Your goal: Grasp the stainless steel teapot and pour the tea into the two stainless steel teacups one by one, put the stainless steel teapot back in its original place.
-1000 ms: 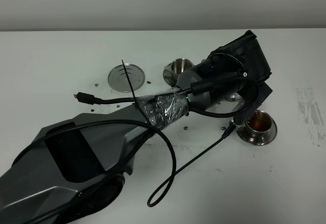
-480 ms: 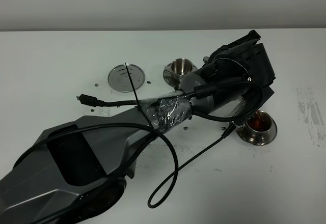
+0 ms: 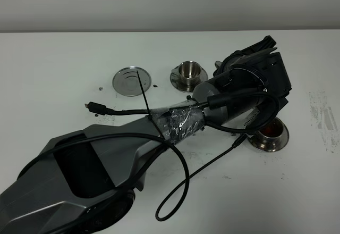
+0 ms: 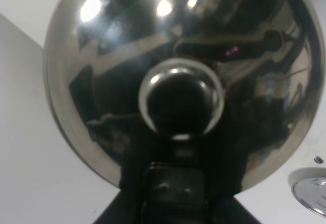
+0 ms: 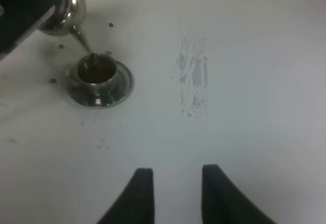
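The left gripper is clenched on the stainless steel teapot and holds it tilted off the table. Its spout is just above the right-hand teacup, which has brown tea in it. The second teacup stands on its saucer near the flat ringed saucer, and the right gripper hangs over bare table with its fingers parted, holding nothing.

Left arm stretches way across, wrist rolled over, left gripper clamping the teapot; right gripper just hovers (jaws parted).
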Robot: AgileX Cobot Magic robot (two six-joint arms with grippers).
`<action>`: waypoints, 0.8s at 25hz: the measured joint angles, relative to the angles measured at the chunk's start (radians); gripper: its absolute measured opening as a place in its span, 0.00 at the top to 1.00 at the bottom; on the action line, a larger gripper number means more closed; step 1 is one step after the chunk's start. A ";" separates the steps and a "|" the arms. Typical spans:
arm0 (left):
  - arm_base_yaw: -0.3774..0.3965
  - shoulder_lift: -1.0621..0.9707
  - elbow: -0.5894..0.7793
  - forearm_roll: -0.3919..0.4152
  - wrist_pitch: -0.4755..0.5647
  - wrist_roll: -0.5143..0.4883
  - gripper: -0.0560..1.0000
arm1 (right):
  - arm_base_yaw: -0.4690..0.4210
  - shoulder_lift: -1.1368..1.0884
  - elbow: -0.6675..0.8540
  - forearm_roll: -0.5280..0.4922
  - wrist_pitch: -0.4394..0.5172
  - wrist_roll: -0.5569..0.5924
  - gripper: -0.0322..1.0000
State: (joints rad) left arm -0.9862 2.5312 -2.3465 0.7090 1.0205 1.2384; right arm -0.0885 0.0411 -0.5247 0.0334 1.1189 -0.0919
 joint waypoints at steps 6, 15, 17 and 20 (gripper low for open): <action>0.000 0.004 0.000 0.018 0.000 0.000 0.77 | 0.000 0.000 0.000 0.000 0.000 0.000 0.75; 0.000 0.004 0.000 0.017 -0.002 0.000 0.77 | 0.000 0.000 0.000 0.000 0.000 0.000 0.75; 0.000 0.004 0.000 0.007 -0.002 -0.001 0.77 | 0.000 0.000 0.000 0.000 0.000 0.000 0.75; 0.002 0.004 0.000 -0.013 -0.002 -0.002 0.77 | 0.000 0.000 0.000 0.000 0.000 0.000 0.75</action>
State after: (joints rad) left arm -0.9842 2.5351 -2.3465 0.6958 1.0186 1.2363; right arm -0.0885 0.0411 -0.5247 0.0334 1.1189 -0.0919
